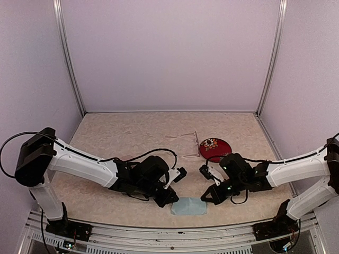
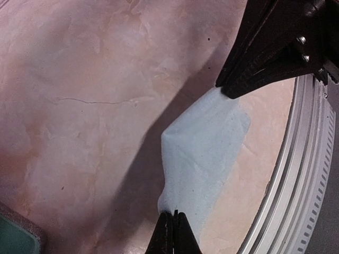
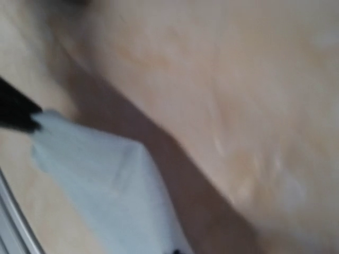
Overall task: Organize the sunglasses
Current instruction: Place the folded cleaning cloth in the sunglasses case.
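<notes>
The small light-blue cloth (image 2: 204, 153) looks soft and matt, the mottled pink-beige tabletop (image 2: 79, 116) smooth and stone-like, the ribbed silver edge rail (image 2: 304, 169) brushed metal.

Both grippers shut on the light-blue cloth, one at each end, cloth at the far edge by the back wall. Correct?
Not the far edge. The top view shows the light-blue cloth at the near edge, by the arms' bases; the left gripper and right gripper are shut on it, one at each end.

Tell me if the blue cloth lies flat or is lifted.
Partly lifted: left hand and right hand pinch opposite ends of the cloth, which tents along a ridge.
</notes>
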Motion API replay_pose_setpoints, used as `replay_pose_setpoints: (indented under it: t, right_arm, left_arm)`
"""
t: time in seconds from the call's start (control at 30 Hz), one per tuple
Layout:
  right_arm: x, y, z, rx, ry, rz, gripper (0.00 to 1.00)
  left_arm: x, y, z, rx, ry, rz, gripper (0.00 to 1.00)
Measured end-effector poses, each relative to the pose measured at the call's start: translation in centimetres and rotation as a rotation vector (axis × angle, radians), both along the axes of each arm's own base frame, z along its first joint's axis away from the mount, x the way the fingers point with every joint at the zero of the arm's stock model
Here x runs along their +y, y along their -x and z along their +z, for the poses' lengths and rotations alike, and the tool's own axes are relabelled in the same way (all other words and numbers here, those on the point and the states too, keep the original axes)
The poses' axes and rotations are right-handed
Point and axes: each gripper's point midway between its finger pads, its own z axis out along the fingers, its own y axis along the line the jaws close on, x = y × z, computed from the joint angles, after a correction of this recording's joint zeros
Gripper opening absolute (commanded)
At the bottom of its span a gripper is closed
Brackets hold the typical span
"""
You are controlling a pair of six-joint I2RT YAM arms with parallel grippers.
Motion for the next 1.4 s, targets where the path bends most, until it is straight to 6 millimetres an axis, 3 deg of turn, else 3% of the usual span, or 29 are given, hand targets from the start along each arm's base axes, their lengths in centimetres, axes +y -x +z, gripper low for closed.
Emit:
replay_pose_setpoints:
  t: [0.33,0.6,0.87,1.17,1.4]
  right_arm:
    - [5.2,-2.3,1.4,-0.066,-0.031,0.097,0.00]
    - [9.8,-4.2,1.9,-0.111,-0.055,0.172,0.00]
    - [13.4,-6.0,2.2,-0.148,-0.090,0.218,0.00]
    - [16.9,-7.9,2.7,-0.185,-0.127,0.265,0.00]
    - [18.4,-8.5,2.9,-0.202,-0.143,0.290,0.00]
  left_arm:
    - [5.1,-0.3,-0.5,-0.007,-0.067,0.124,0.00]
    - [10.0,-3.0,1.6,-0.043,-0.081,0.316,0.00]
    - [14.8,-4.9,1.7,-0.049,-0.125,0.502,0.00]
    - [18.2,-7.1,2.7,-0.052,-0.123,0.654,0.00]
    - [19.7,-7.3,1.9,-0.043,-0.160,0.690,0.00]
